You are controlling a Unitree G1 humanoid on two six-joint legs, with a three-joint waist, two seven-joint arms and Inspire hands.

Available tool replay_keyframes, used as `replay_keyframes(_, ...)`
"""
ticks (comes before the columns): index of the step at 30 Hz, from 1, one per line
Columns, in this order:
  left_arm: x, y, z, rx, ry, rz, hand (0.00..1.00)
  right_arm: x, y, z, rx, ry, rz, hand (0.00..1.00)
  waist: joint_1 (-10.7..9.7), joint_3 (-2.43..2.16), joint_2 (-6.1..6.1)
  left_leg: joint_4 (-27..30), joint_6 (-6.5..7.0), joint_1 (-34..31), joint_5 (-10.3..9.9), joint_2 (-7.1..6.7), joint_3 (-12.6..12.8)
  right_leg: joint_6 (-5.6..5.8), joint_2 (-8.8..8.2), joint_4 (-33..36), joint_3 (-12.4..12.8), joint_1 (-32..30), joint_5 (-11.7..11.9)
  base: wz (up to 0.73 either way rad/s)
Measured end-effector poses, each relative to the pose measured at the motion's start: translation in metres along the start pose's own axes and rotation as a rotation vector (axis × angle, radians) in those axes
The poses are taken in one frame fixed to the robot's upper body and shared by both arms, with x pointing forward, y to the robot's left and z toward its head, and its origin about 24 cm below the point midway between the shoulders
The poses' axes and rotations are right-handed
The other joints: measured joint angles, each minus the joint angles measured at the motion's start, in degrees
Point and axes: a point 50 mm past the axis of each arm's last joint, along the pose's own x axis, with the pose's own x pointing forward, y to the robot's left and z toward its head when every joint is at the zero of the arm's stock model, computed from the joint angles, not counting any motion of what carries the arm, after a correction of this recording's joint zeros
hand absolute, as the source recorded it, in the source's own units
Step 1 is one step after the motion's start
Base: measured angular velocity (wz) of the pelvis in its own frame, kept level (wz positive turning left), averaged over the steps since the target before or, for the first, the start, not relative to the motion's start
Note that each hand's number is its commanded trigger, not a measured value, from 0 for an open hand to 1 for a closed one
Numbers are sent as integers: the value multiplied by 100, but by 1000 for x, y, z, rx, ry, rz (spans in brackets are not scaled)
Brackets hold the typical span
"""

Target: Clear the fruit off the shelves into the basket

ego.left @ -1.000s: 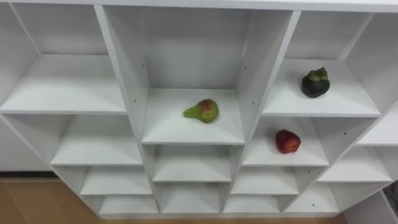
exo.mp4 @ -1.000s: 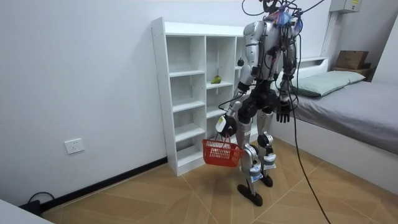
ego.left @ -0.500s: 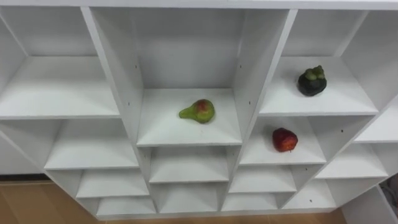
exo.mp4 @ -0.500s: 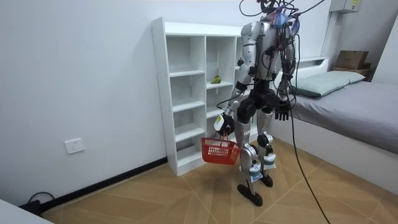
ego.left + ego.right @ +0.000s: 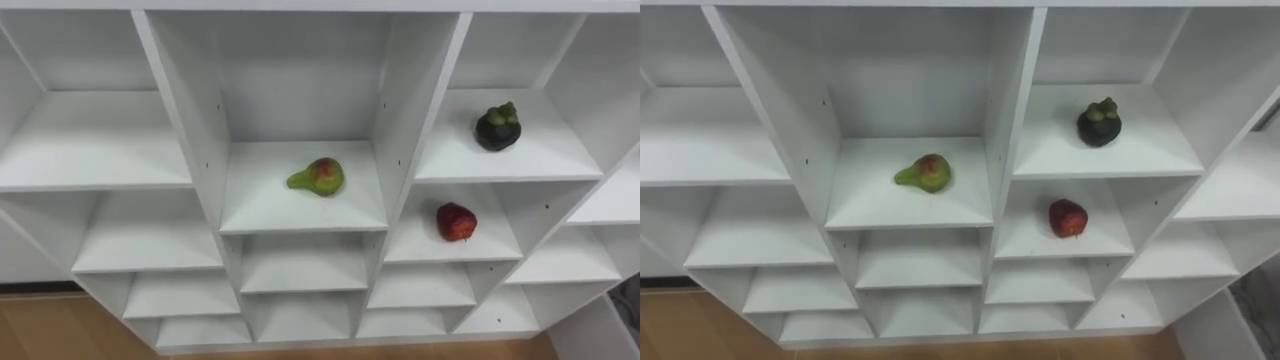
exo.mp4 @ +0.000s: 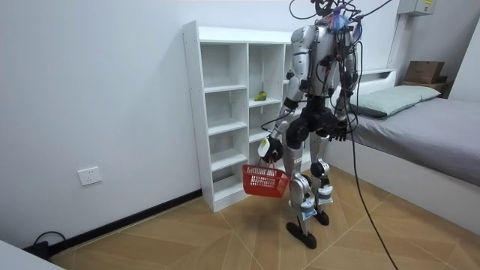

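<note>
A green-red pear (image 5: pixel 318 177) lies on the middle shelf of the white closet (image 5: pixel 205 150). One column to the right, a dark mangosteen (image 5: pixel 498 129) sits on the upper shelf and a red apple (image 5: pixel 456 221) on the shelf below it. In the room view I stand close in front of the closet (image 6: pixel 225 112). My left hand (image 6: pixel 268 148) hangs low, shut on the handle of a red basket (image 6: pixel 264 181). My right hand (image 6: pixel 339 133) hangs at my side with relaxed fingers, holding nothing.
A bed (image 6: pixel 420 127) with a pillow stands at the room view's right, close behind me. The wooden floor (image 6: pixel 187 240) lies in front of the closet, and a white wall with a socket (image 6: pixel 89 176) is at the room view's left.
The eye view has shifted a little, the camera's own move. In the room view the basket has swung slightly toward the closet and my right hand has moved a bit.
</note>
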Motion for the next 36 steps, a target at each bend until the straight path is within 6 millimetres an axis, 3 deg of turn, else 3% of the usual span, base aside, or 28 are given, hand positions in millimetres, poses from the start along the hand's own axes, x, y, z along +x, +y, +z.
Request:
replay_keyframes(6,1,6,10,-5,-57,21,100,1,-10,34,189,-136,-57,0,-9,-2,17,22,-2,-2,1,12,208,-2,2,-11,37,-4,2,-4)
replay_keyframes(12,2,11,11,-8,-74,35,100,-6,-19,63,325,-260,-88,0,6,-31,-26,21,-2,0,1,19,240,-9,3,-9,36,-9,17,-3)
replay_keyframes(16,-1,13,13,-19,-113,49,100,-23,-33,99,465,-449,-107,0,-4,-34,-34,24,-2,1,1,28,290,-15,16,-10,92,-32,28,-7)
replay_keyframes(20,-2,15,14,-33,-130,57,100,-41,-37,118,548,-565,-84,0,28,-48,-73,17,-2,31,1,50,332,-28,51,-15,161,-31,56,-7)
replay_keyframes(24,-3,14,12,-35,-132,53,100,-65,-40,135,580,-707,-39,0,-9,-28,-101,11,-3,-11,1,79,339,-56,94,-37,233,-91,117,-12)
replay_keyframes(29,-3,12,12,-24,-141,47,100,-88,-50,151,616,-850,-39,0,-59,-33,-22,-1,-4,-5,-2,94,444,-45,143,-103,375,-99,206,-10)
replay_keyframes(31,-4,9,12,-6,-148,47,100,-97,-52,153,624,-888,-32,0,-105,-77,55,-84,-2,-11,-4,94,457,-42,163,-85,427,-169,236,-9)
replay_keyframes(36,-4,5,6,19,-131,40,100,-117,-60,163,645,-991,-26,0,-156,-102,122,-47,-1,-58,-3,97,467,-56,175,2,486,-273,270,-10)
